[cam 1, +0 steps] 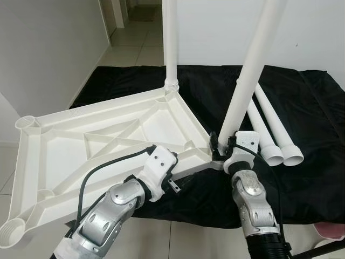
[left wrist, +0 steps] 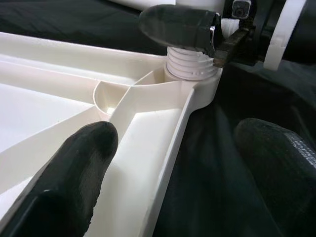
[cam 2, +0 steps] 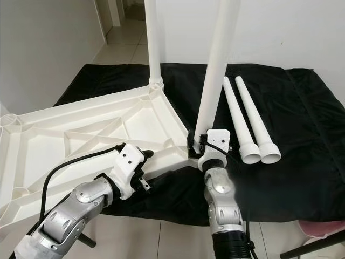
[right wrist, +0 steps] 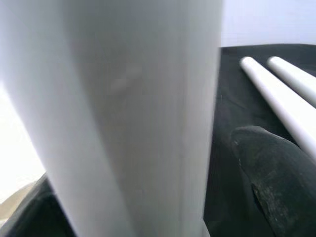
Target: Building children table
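One leg (cam 1: 249, 75) stands near-upright, leaning slightly, in the tabletop's (cam 1: 102, 140) near right corner socket; I have my right gripper (cam 1: 225, 147) open around its base. Left gripper (left wrist: 168, 163) straddles the tabletop's edge, open.

We are looking at a home interior: pale floor tiles (cam 1: 141, 39), plain white walls (cam 1: 48, 48), a doorway (cam 1: 135, 11) leading onward, and a black cloth (cam 1: 307, 156) lying across a table.

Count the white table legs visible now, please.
4: one upright in the tabletop's far corner, one at the near corner in the open right gripper, two lying on the black cloth.
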### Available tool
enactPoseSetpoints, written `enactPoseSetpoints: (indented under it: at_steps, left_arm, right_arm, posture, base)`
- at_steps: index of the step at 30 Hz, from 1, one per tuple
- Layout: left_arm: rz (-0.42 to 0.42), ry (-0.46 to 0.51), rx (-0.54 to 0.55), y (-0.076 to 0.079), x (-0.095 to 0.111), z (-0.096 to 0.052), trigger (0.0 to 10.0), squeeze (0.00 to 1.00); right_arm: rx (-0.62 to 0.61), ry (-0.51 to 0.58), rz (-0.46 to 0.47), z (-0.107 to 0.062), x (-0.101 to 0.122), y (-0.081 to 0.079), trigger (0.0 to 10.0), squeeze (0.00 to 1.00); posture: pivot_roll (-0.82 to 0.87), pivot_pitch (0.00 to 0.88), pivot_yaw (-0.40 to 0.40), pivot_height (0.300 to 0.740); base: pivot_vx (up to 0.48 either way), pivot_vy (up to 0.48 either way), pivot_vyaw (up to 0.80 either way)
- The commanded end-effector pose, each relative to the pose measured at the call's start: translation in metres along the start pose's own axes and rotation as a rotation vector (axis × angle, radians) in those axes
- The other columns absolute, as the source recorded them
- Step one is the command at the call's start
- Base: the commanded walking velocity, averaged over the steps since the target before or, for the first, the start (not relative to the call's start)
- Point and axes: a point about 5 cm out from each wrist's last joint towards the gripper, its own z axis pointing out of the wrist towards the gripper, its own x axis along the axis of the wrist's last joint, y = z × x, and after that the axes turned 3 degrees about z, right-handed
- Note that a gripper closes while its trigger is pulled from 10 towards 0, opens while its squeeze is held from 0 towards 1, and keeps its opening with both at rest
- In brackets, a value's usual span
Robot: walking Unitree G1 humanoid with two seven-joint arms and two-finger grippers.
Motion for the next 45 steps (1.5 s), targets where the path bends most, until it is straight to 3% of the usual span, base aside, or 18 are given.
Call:
enactPoseSetpoints:
  at_steps: [1, 4, 5, 15, 16, 17, 18, 20, 21, 24, 25, 35, 36, 45]
  left_arm:
    - [0.014, -0.013, -0.035, 0.001, -0.001, -0.004, 10.0, 0.00]
    - [0.015, -0.014, -0.036, 0.000, -0.001, -0.004, 10.0, 0.00]
    - [0.018, -0.014, -0.034, -0.001, 0.000, -0.004, 10.0, 0.00]
    - [0.022, -0.009, -0.041, 0.000, 0.001, -0.002, 10.0, 0.00]
    - [0.023, -0.009, -0.042, 0.001, 0.001, -0.002, 10.0, 0.00]
    - [0.023, -0.009, -0.042, 0.001, 0.001, -0.002, 10.0, 0.00]
    - [0.024, -0.009, -0.042, 0.001, 0.001, -0.002, 10.0, 0.00]
    - [0.024, -0.010, -0.042, 0.001, 0.001, -0.002, 10.0, 0.00]
    - [0.027, -0.011, -0.043, 0.000, 0.001, -0.003, 10.0, 0.00]
    - [0.028, -0.011, -0.043, 0.000, 0.001, -0.003, 10.0, 0.00]
    - [0.030, -0.012, -0.043, 0.000, 0.001, -0.003, 10.0, 0.00]
    - [0.028, -0.014, -0.043, 0.001, 0.000, -0.004, 10.0, 0.00]
    - [0.029, -0.014, -0.042, 0.001, 0.000, -0.004, 10.0, 0.00]
    - [0.031, -0.013, -0.037, -0.001, 0.001, -0.004, 10.0, 0.00]
  right_arm:
    - [0.067, -0.022, 0.004, 0.003, -0.002, -0.001, 10.0, 0.00]
    - [0.130, -0.030, -0.018, 0.006, -0.002, -0.001, 10.0, 0.00]
    - [0.222, -0.028, -0.029, 0.011, 0.000, -0.002, 10.0, 0.00]
    - [0.462, -0.046, -0.076, 0.026, 0.002, -0.005, 10.0, 0.00]
    - [0.479, -0.040, -0.095, 0.028, 0.003, -0.004, 9.4, 0.00]
    - [0.479, -0.040, -0.095, 0.028, 0.003, -0.004, 9.4, 0.00]
    - [0.502, -0.044, -0.098, 0.030, 0.003, -0.003, 5.0, 0.00]
    - [0.514, -0.047, -0.100, 0.031, 0.002, -0.003, 4.8, 0.00]
    - [0.557, -0.041, -0.110, 0.034, 0.004, -0.002, 3.6, 0.00]
    - [0.573, -0.039, -0.113, 0.034, 0.004, -0.002, 3.6, 0.00]
    - [0.581, -0.038, -0.118, 0.035, 0.004, -0.001, 0.0, 0.00]
    - [0.561, -0.092, -0.108, 0.032, -0.007, 0.007, 0.0, 0.00]
    - [0.531, -0.111, -0.109, 0.032, -0.010, 0.009, 10.0, 0.00]
    - [0.381, -0.131, -0.067, 0.030, -0.017, 0.008, 10.0, 0.00]
  posture:
    - [-0.03, 0.072, 0.051, 0.740]
    - [-0.03, 0.071, 0.051, 0.740]
    - [-0.03, 0.070, 0.051, 0.740]
    - [-0.03, 0.059, 0.052, 0.740]
    - [-0.03, 0.045, 0.049, 0.740]
    - [-0.03, 0.045, 0.049, 0.740]
    - [-0.03, 0.045, 0.049, 0.740]
    - [-0.02, 0.042, 0.049, 0.740]
    - [-0.02, 0.040, 0.048, 0.740]
    - [-0.02, 0.040, 0.048, 0.740]
    - [-0.02, 0.037, 0.046, 0.740]
    - [-0.02, 0.037, 0.046, 0.740]
    - [-0.02, 0.040, 0.054, 0.740]
    - [-0.03, 0.046, 0.059, 0.740]
  base:
    - [0.000, 0.000, 0.00]
    - [0.000, 0.000, 0.00]
    - [0.000, 0.000, 0.00]
    - [0.000, 0.000, 0.00]
    - [0.000, 0.000, 0.00]
    - [0.000, 0.000, 0.00]
    - [0.000, 0.000, 0.00]
    - [0.000, 0.000, 0.00]
    - [0.000, 0.000, 0.00]
    - [0.000, 0.000, 0.00]
    - [0.000, 0.000, 0.00]
    - [0.000, 0.000, 0.00]
    - [0.000, 0.000, 0.00]
    - [0.000, 0.000, 0.00]
